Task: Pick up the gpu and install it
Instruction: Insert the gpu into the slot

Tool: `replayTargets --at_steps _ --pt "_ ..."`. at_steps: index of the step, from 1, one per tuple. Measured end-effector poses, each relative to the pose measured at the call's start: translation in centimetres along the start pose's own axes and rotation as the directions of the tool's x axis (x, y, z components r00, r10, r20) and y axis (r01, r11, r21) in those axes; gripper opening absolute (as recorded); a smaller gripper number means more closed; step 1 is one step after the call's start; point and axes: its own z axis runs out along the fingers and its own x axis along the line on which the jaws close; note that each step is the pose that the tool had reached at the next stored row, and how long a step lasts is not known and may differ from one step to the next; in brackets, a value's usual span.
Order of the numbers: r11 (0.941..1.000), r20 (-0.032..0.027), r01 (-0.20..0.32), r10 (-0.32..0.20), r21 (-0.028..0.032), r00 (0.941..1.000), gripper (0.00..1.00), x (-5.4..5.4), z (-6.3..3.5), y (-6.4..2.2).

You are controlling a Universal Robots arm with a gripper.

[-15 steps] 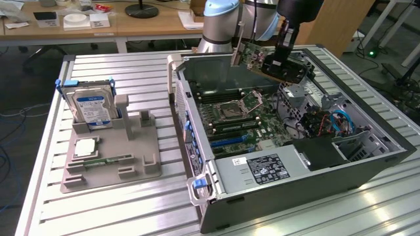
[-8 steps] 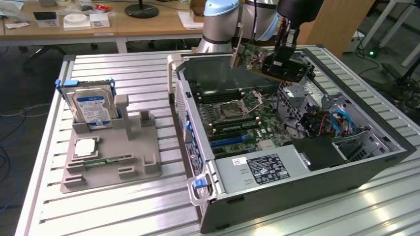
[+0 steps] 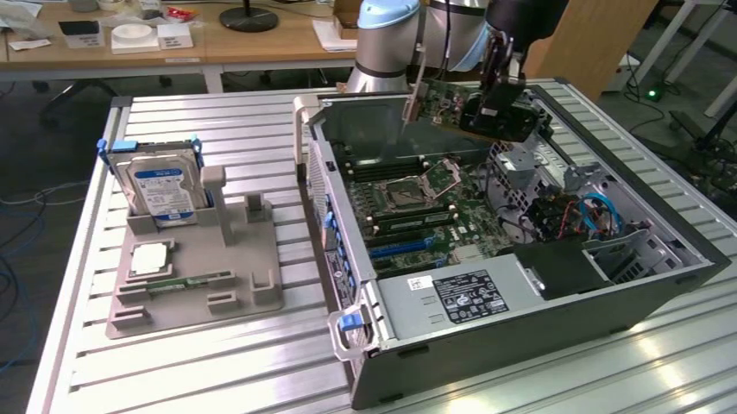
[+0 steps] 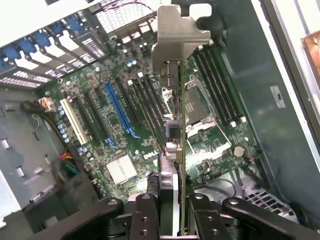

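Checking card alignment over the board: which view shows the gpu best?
The wrist view: the thin green gpu card with its silver metal bracket hangs edge-on over the green motherboard, gripped by the black tool. The exterior view shows its broad face above the open grey computer case.

arm (image 3: 381, 60): silver-grey shell, pale blue joint cap | gripper (image 4: 172, 202): black, jointed links, round screw holes

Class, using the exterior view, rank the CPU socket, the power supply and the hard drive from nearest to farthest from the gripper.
Measured from the gripper, which holds the gpu above the open case:
1. CPU socket, on the motherboard just below it.
2. Power supply, at the case's near end.
3. Hard drive, standing in the grey holder at the exterior view's left.
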Motion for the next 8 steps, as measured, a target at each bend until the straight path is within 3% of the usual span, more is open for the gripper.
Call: replayTargets --at_steps 8 --pt "0.9946 0.0013 0.104 -0.104 0.0022 0.9946 0.28 0.02 0.03 -0.01"
